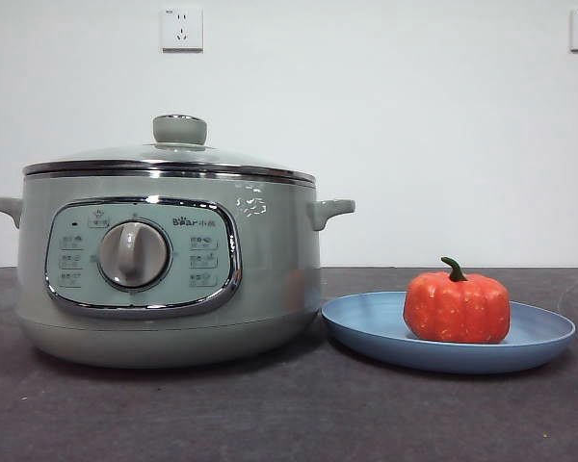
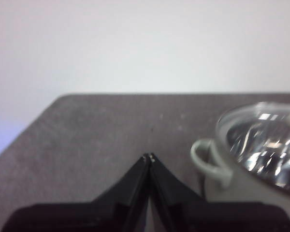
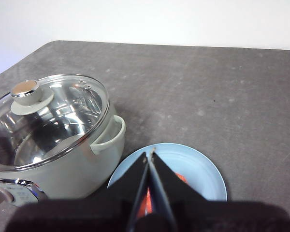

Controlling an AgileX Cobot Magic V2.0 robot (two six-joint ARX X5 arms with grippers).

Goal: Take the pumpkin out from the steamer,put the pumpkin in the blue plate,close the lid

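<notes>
The pale green steamer (image 1: 164, 279) stands at the left with its glass lid (image 1: 173, 154) seated on the rim. To its right, the orange pumpkin (image 1: 457, 306) rests upright on the blue plate (image 1: 366, 322). Neither arm appears in the front view. My right gripper (image 3: 150, 153) is shut and empty, held high over the blue plate (image 3: 203, 169), with the pumpkin (image 3: 181, 179) mostly hidden behind its jaws; the steamer (image 3: 67, 159) with its lid (image 3: 48, 121) lies beside. My left gripper (image 2: 148, 157) is shut and empty above bare table, off to the side of the steamer (image 2: 222, 179).
Dark grey table (image 1: 289, 414) runs to a white wall with two sockets (image 1: 181, 28). The steamer's side handles (image 1: 329, 211) stick out, one close to the plate's rim.
</notes>
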